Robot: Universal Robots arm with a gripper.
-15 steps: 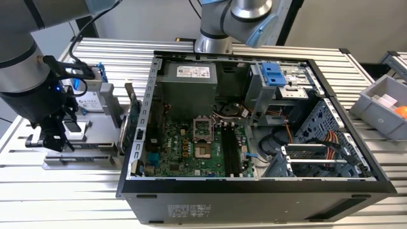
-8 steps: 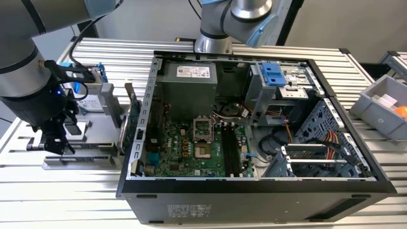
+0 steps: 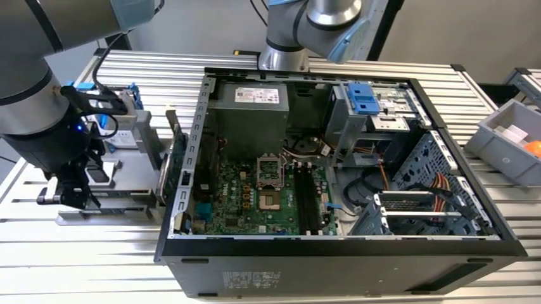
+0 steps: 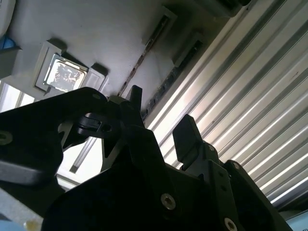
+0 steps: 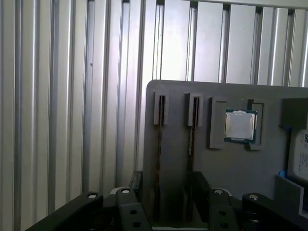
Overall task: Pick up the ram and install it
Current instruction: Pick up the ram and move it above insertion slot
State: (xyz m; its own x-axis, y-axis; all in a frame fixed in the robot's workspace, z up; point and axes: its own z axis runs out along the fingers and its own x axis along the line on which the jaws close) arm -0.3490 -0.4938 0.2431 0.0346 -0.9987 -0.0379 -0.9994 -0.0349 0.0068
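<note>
Standing on edge in a slot of the grey holder (image 5: pixel 231 168), the ram (image 5: pixel 160 139) is showing as a thin dark line in both wrist views (image 4: pixel 144 53). I am taking it to be the stick farther from the CPU (image 5: pixel 239 125), since another stick (image 5: pixel 192 139) is standing in the neighbouring slot just beside it.

The gripper (image 5: pixel 168 185) is hovering over the near ends of the two sticks. It is released, with its fingers (image 5: pixel 136 182) spread wide and nothing between them. Both sticks seem to be falling within the span, and I cannot tell which one it is lined up on.

In the exterior view the gripper (image 3: pixel 72 193) is hanging above the holder (image 3: pixel 127 214), which is lying on the ribbed bench (image 3: pixel 85 266) at 9 o'clock from the open case (image 3: pixel 338 250). Inside the case, the memory slots (image 3: pixel 308 199) are running at 3 o'clock from the processor socket (image 3: pixel 268 183), well apart from the holder.

By my reading, the pick is in hand: the approach is made and the grasp is not yet taken. That grasp is calling for a centring over one stick alone, with the fingers facing its flat sides. It also needs a descent that is not catching the neighbour or the slot walls.
</note>
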